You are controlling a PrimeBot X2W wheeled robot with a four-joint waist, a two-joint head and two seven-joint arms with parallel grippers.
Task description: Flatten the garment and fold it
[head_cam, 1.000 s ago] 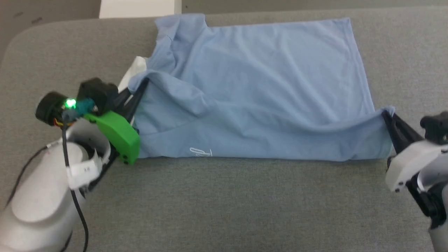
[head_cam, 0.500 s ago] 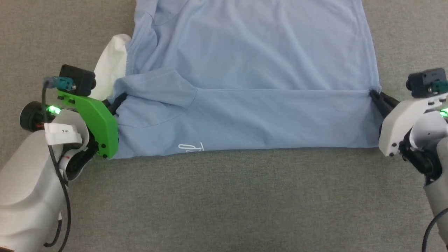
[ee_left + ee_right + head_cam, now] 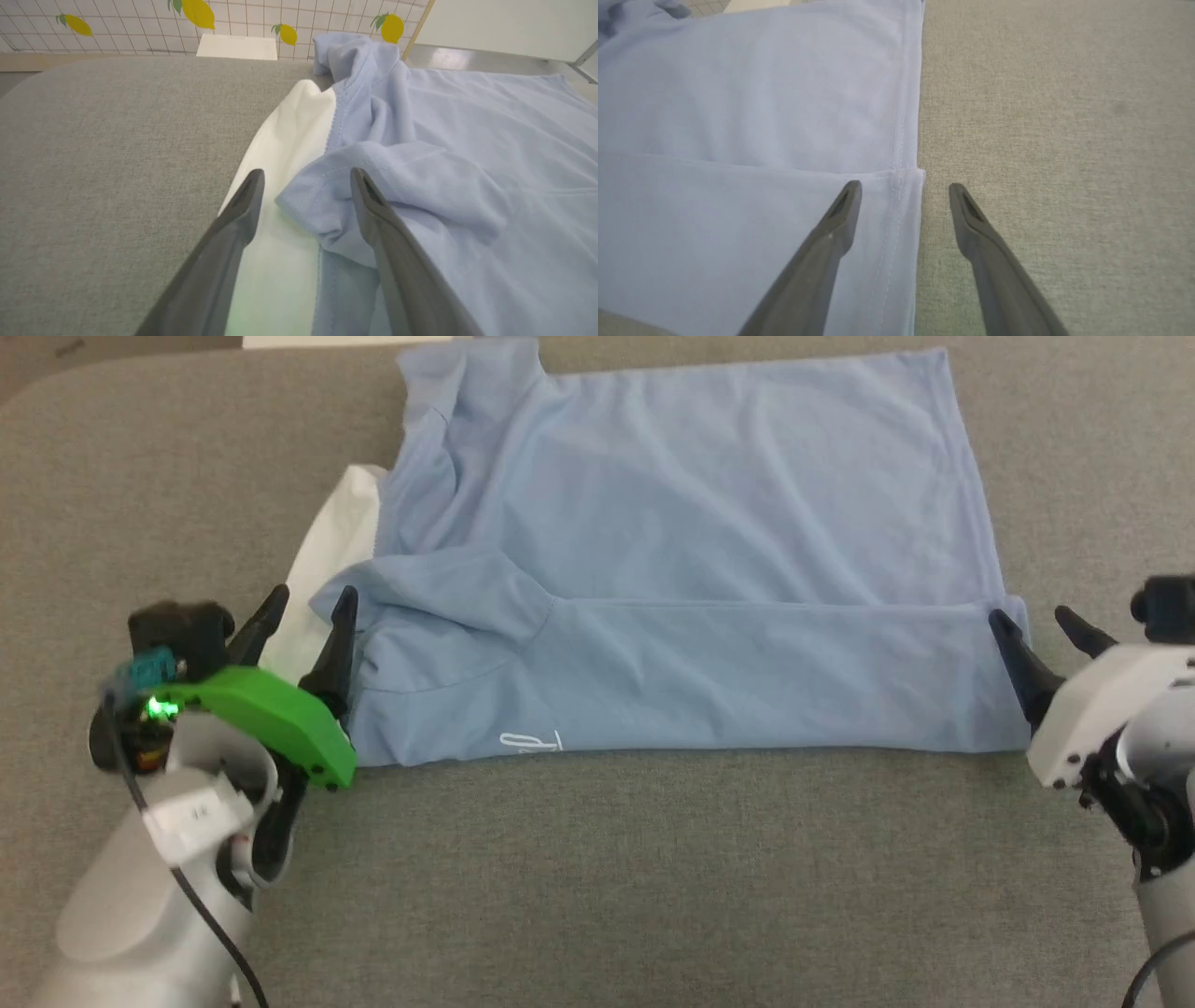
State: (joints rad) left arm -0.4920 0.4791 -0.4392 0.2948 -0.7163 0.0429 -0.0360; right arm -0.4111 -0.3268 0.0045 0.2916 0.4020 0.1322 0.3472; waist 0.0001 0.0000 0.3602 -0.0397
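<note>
Garment [image 3: 700, 551] lay long axis left-right. Left gripper [image 3: 311, 607] and right gripper [image 3: 1030, 621], jaws wide and empty, each straddled 1 end of its folded near strip.

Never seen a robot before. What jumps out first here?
A large light blue soft shirt lies on the grey cloth-covered table, its near edge folded over, a white collar poking out left. The left claw and right claw stand open at the fold's two ends.

One garment [image 3: 709, 569], two hands [image 3: 313, 597] [image 3: 1029, 616]
</note>
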